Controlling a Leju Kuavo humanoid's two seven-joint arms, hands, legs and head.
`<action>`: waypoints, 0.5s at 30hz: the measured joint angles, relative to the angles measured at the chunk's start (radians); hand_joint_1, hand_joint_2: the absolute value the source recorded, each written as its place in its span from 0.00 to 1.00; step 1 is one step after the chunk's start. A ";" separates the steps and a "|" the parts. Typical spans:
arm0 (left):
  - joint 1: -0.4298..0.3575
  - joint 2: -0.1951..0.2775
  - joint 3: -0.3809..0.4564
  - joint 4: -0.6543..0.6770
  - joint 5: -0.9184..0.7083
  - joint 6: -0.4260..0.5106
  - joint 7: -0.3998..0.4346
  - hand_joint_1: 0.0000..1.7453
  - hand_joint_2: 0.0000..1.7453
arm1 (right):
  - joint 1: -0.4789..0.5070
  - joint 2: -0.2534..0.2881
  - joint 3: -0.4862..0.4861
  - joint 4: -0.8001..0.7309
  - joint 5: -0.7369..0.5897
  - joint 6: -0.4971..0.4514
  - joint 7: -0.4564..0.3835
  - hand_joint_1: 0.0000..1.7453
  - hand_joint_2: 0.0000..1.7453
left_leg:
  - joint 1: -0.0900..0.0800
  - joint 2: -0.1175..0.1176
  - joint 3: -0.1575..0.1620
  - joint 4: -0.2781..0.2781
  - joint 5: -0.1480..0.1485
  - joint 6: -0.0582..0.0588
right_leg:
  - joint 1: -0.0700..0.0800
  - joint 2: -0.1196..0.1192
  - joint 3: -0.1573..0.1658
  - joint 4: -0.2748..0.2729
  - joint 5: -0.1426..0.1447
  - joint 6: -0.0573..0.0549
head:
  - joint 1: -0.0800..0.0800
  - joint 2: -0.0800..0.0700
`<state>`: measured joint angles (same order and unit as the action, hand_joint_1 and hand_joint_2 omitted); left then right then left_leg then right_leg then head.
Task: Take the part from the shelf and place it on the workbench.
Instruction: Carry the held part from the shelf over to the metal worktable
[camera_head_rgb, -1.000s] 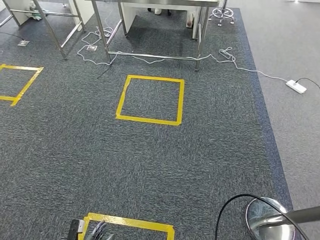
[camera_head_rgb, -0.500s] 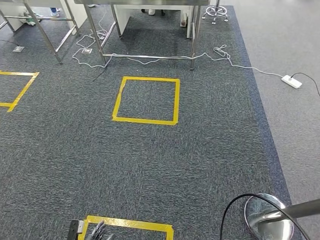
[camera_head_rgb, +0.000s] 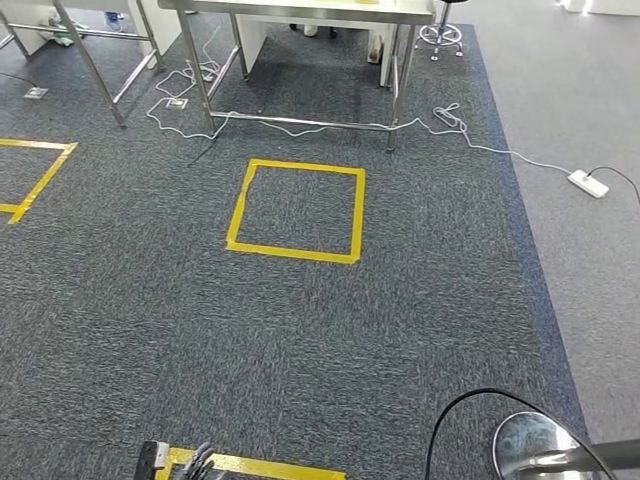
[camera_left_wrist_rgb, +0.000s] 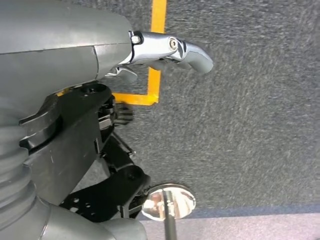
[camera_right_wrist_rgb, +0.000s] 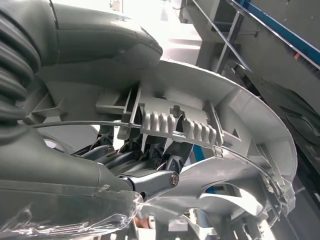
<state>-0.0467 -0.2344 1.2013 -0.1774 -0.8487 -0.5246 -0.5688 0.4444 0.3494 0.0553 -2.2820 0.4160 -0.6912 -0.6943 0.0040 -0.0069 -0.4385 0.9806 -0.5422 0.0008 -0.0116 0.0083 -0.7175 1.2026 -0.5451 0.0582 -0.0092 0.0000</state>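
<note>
The right hand (camera_right_wrist_rgb: 124, 165) holds the big pale grey plastic part (camera_right_wrist_rgb: 234, 125), a curved piece with ribs and a row of little teeth. Its fingers (camera_right_wrist_rgb: 158, 182) are closed around the part from underneath, so the part is off the shelf and in the robot's grip. That first step looks done.

The left hand (camera_left_wrist_rgb: 113, 75) hangs down over the floor. Its fingers are spread a little and hold nothing.

The robot looks down at dark grey carpet (camera_head_rgb: 151, 300). A square of yellow tape (camera_head_rgb: 296, 211) lies on the carpet in the middle, a bit far from the robot. Beyond it, at the far side, stands a shiny metal worktop on thin legs (camera_head_rgb: 302, 10), with white cables (camera_head_rgb: 468, 140) trailing on the floor below it. Near the robot's feet is another piece of yellow tape (camera_head_rgb: 264, 466), and on the near right a round shiny stand base (camera_head_rgb: 540, 450).

What is left, I think, is to walk up to the worktop and put the part down on it. The robot is well apart from it now.
</note>
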 joint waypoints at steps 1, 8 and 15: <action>0.002 0.000 0.000 0.000 0.000 0.001 0.000 0.00 1.00 | 0.000 0.000 0.000 0.000 0.000 0.000 0.000 1.00 1.00 | -0.001 -0.001 0.026 0.001 -0.021 -0.004 | 0.001 -0.001 -0.007 -0.051 0.056 -0.006 | 0.001 0.000; -0.010 -0.002 0.000 0.000 0.001 0.021 0.000 0.00 1.00 | -0.001 0.000 0.001 -0.002 0.002 0.000 0.001 1.00 1.00 | -0.004 -0.002 -0.020 0.109 -0.008 -0.047 | 0.002 0.001 0.035 -0.155 0.168 -0.047 | -0.002 0.000; -0.008 -0.001 0.000 0.000 0.002 0.027 0.001 0.00 1.00 | -0.001 0.000 0.001 -0.002 0.002 0.000 0.001 1.00 1.00 | 0.002 -0.001 -0.175 0.201 -0.023 -0.064 | -0.003 0.006 0.090 -0.174 0.133 -0.048 | -0.011 0.000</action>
<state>-0.0547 -0.2350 1.2013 -0.1773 -0.8463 -0.4975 -0.5677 0.4432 0.3494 0.0561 -2.2843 0.4182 -0.6912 -0.6931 0.0065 -0.0080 -0.6135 1.1813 -0.5651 -0.0634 -0.0144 0.0140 -0.6270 1.0289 -0.4124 0.0099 -0.0198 0.0000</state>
